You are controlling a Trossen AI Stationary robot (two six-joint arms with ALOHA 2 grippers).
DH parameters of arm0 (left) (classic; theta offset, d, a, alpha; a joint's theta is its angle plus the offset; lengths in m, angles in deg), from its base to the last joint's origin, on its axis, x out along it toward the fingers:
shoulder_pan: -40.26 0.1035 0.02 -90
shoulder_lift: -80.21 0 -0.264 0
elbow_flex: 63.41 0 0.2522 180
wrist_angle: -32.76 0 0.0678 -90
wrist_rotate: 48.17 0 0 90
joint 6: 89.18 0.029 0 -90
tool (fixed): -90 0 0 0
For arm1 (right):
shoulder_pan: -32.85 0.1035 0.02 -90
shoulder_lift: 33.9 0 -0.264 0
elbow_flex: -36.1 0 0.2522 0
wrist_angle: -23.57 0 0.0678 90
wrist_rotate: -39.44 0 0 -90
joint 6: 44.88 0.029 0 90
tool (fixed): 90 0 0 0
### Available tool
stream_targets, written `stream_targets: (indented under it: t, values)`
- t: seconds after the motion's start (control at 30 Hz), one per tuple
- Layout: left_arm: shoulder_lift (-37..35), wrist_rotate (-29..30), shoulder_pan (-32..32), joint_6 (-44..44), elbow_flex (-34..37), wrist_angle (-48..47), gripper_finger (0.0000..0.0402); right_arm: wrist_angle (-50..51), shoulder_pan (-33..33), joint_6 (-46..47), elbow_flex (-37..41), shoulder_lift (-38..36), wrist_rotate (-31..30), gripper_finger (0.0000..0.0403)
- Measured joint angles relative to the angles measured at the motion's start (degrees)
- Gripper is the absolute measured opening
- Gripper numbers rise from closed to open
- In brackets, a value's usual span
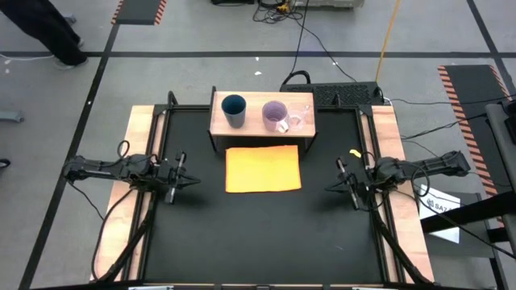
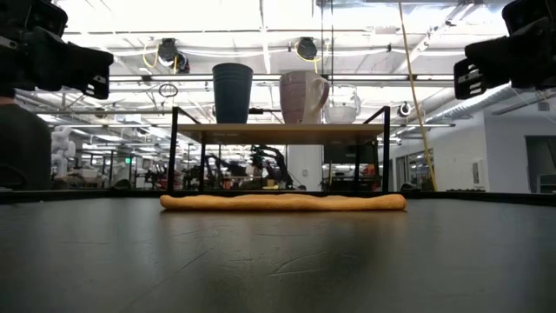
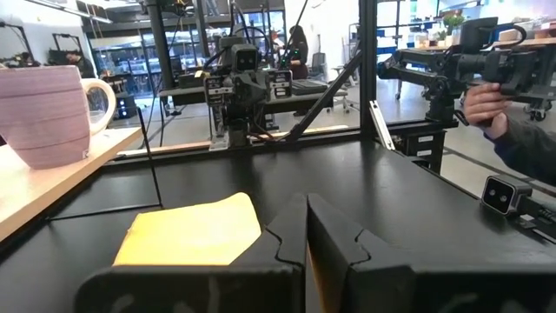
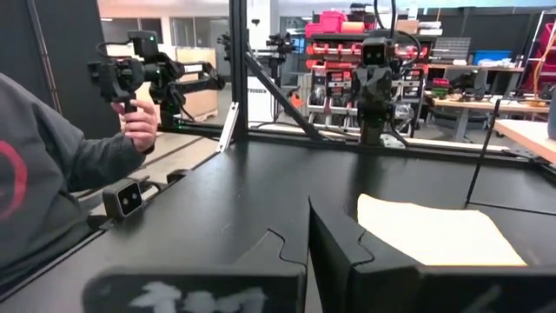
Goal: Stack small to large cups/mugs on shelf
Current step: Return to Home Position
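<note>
On the light wooden shelf (image 1: 250, 129) at the table's far middle stand three cups in a row: a dark blue tumbler (image 1: 234, 109) on the left, a lilac mug (image 1: 275, 115) in the middle, a clear cup (image 1: 299, 115) on the right. In the low view the tumbler (image 2: 232, 91), the mug (image 2: 301, 96) and the clear cup (image 2: 342, 106) stand upright on the shelf top (image 2: 280, 129). My left gripper (image 1: 193, 181) is shut and empty at the table's left. My right gripper (image 1: 329, 187) is shut and empty at the table's right.
A flat orange sheet (image 1: 263, 168) lies on the black table in front of the shelf, between the two grippers. A small yellow bit (image 1: 354, 153) lies near the right edge. A person's hand (image 3: 483, 106) holds a device beyond the table.
</note>
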Motion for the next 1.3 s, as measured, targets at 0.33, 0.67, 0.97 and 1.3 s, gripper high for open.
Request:
stream_targets:
  t: [0.33,0.67,0.97,1.3]
  values:
    - [0.0,0.01,0.01,0.02,0.0,0.0,0.0012,-0.02,0.0,-0.32,0.0,0.0,-0.02,0.0]
    - [0.0,0.02,-0.01,0.04,0.0,0.0,0.0012,-0.02,0.0,-0.4,0.0,0.0,0.0,0.0]
    - [0.0,0.04,-0.01,3.08,0.0,0.0,0.0012,-0.02,0.0,-0.4,0.0,0.0,-0.02,0.0]
    - [0.0,0.04,0.01,4.13,0.0,0.02,0.0012,-0.02,0.0,-0.42,0.0,0.0,-0.02,0.0]
